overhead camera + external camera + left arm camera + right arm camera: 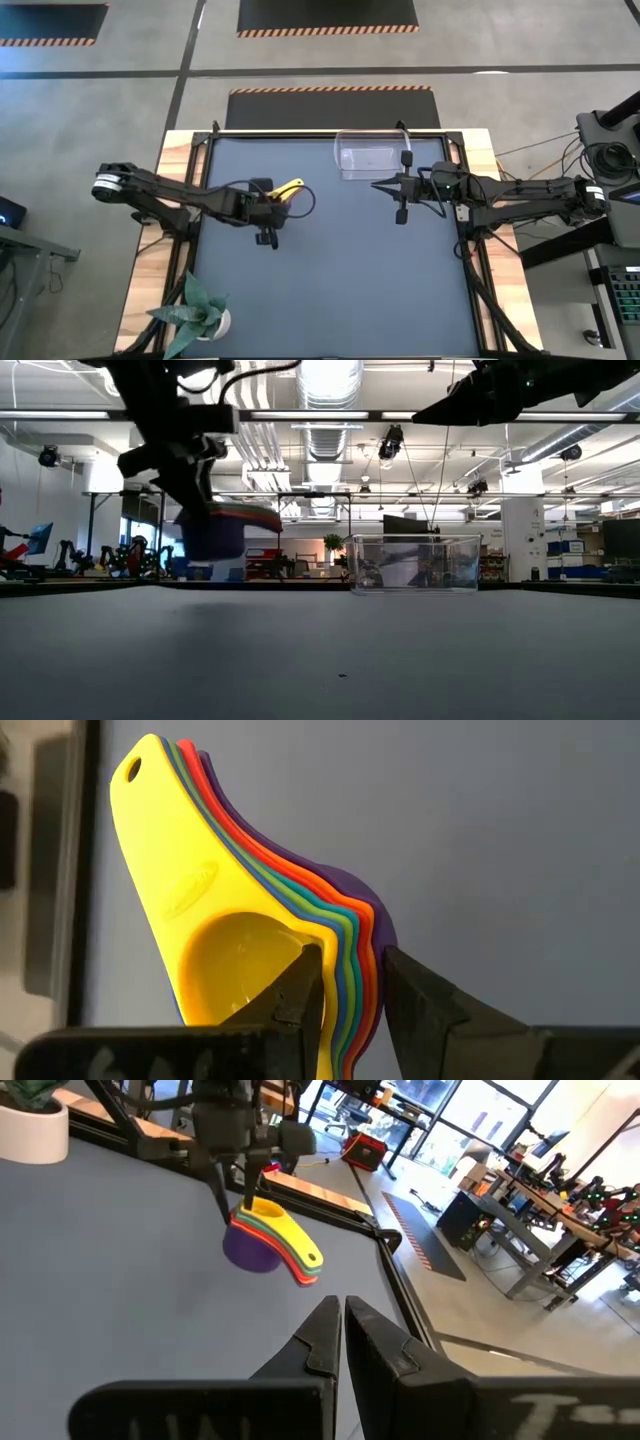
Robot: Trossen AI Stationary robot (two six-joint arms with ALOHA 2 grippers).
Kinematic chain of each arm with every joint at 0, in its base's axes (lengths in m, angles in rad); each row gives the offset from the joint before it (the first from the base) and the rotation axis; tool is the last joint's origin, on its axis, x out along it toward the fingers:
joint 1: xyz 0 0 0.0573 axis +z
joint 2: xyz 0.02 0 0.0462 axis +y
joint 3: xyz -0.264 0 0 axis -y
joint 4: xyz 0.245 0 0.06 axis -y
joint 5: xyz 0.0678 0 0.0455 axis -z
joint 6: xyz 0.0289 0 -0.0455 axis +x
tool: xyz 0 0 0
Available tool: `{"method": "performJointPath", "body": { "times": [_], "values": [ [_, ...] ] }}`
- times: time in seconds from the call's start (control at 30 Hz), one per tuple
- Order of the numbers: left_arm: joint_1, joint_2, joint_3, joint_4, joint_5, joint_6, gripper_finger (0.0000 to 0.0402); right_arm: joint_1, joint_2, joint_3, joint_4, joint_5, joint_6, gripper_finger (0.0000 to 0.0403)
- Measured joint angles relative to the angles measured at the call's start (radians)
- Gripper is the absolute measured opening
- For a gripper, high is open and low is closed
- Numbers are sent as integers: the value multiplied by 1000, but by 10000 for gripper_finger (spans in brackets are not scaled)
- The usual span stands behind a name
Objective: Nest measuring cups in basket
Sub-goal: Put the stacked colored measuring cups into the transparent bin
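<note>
The measuring cups [250,900] are nested in one stack, yellow on top and purple outermost, their flat handles fanned together. The stack [290,187] hangs above the table's left half, with my left gripper [352,985] shut on it; the low view shows the stack [228,528] off the table. The clear basket [372,157] rests on its bottom at the table's far edge, right of centre, and nothing shows in it [415,563]. My right gripper [385,184] is shut, level in the air just near of the basket, touching nothing. My left gripper pinches the stacked bowl walls [345,945]. One finger [295,990] is inside the yellow cup's bowl and the other [420,1005] is outside, against the purple cup. The fingers slant down from above. The stack is lifted clear of the table, handles [300,1255] sticking out sideways.
A potted plant [205,315] stands at the table's near left corner. Wooden boards [175,190] and frame rails line the table's left and right sides. The dark mat between the stack and the basket is bare [330,250].
</note>
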Motion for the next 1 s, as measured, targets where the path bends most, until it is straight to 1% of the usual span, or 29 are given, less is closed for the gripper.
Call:
{"method": "performJointPath", "body": {
  "times": [0.27,0.63,0.8,1.0],
  "values": [
    [11,0,80,18,-36,138,70,0,-33,-1,-33,0,10,9],
    [76,13,187,141,-28,377,70,0,-167,-1,-140,-10,58,9],
    [112,79,290,145,13,461,70,0,-190,-1,-158,-40,64,9],
    [156,172,408,133,17,586,70,0,-190,-1,-184,-62,62,9]
  ]
}}
